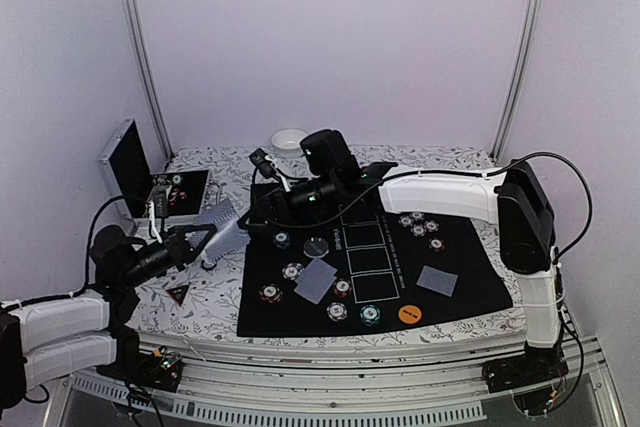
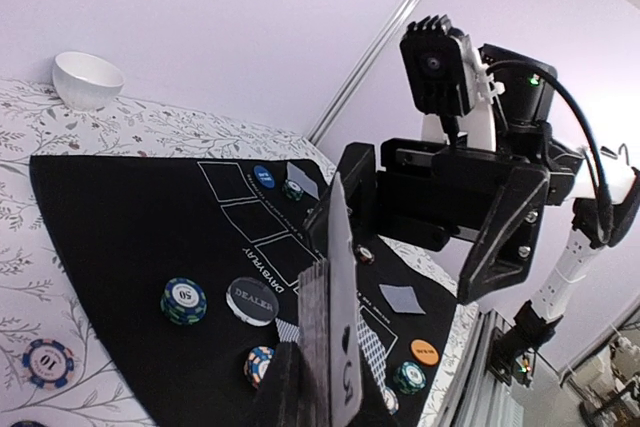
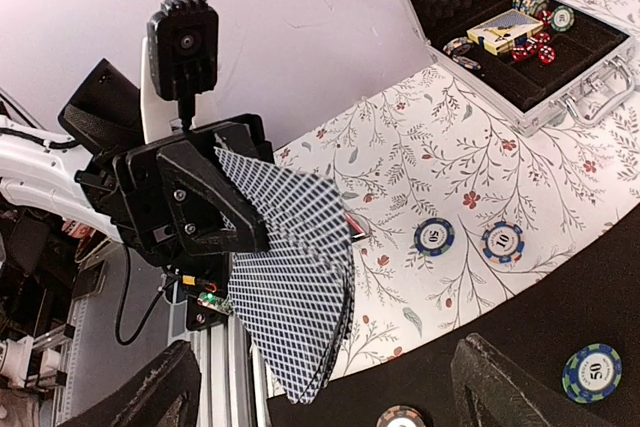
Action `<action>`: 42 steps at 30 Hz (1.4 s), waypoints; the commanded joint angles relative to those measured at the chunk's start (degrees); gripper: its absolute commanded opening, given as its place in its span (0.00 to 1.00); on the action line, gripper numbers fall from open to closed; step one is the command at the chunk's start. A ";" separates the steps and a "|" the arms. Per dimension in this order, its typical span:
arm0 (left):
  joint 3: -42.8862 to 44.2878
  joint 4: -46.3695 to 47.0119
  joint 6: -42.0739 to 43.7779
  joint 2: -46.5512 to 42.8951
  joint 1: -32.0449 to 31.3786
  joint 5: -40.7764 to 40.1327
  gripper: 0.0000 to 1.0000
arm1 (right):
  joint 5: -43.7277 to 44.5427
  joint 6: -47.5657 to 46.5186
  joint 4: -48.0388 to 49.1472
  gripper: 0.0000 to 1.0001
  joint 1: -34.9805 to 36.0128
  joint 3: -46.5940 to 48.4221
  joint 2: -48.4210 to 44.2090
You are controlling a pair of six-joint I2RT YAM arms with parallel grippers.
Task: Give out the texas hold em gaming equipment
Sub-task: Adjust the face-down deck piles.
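My left gripper (image 1: 195,240) is shut on a fanned deck of grey-blue-backed playing cards (image 1: 226,226), held above the table's left side. In the left wrist view the deck (image 2: 332,327) stands edge-on between the jaws of that gripper (image 2: 335,387). My right gripper (image 1: 266,209) is open and faces the fan from the right, apart from it. In the right wrist view the fan (image 3: 295,287) lies beyond my open fingers (image 3: 160,397). Three face-down cards (image 1: 316,280) (image 1: 437,280), striped chips (image 1: 292,271), a dealer disc (image 1: 316,246) and an orange disc (image 1: 408,313) lie on the black mat (image 1: 465,257).
The open silver case (image 1: 150,182) stands at the back left, with chips and a card box inside (image 3: 510,32). A white bowl (image 1: 289,139) sits behind the mat. A black-red triangle marker (image 1: 179,293) and two chips (image 3: 434,236) lie on the floral cloth.
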 commanded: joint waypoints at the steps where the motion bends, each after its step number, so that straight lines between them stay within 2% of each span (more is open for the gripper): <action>1: 2.17 -1.46 -1.41 -0.91 -1.21 3.90 0.00 | -2.33 -2.70 3.76 0.90 1.14 -1.40 -1.23; 9: 5.78 4.32 -6.57 3.32 -3.46 8.56 0.00 | 1.29 -3.29 2.37 0.89 2.66 2.33 1.74; 15: 5.04 10.46 -11.66 6.82 -3.57 9.93 0.04 | 2.07 -3.25 0.89 0.70 1.91 0.97 0.90; 23: 4.45 12.55 -13.90 7.20 -3.61 8.88 0.13 | 2.67 -2.66 0.50 0.53 1.09 -1.06 -0.38; 31: 3.85 12.65 -13.89 7.83 -3.58 8.21 0.22 | 0.17 -2.34 0.41 0.11 0.85 -0.68 -0.68; 35: 3.51 13.45 -14.16 8.41 -3.62 8.59 0.26 | -0.88 -2.20 0.48 0.04 0.72 -0.53 -1.15; 39: 3.16 13.47 -13.86 8.72 -3.73 8.84 0.26 | -2.84 -1.32 0.86 0.02 0.21 -0.40 -1.44; 42: 2.93 13.45 -13.52 8.73 -3.80 9.19 0.31 | -4.66 0.03 1.19 0.02 -0.43 -0.43 -1.64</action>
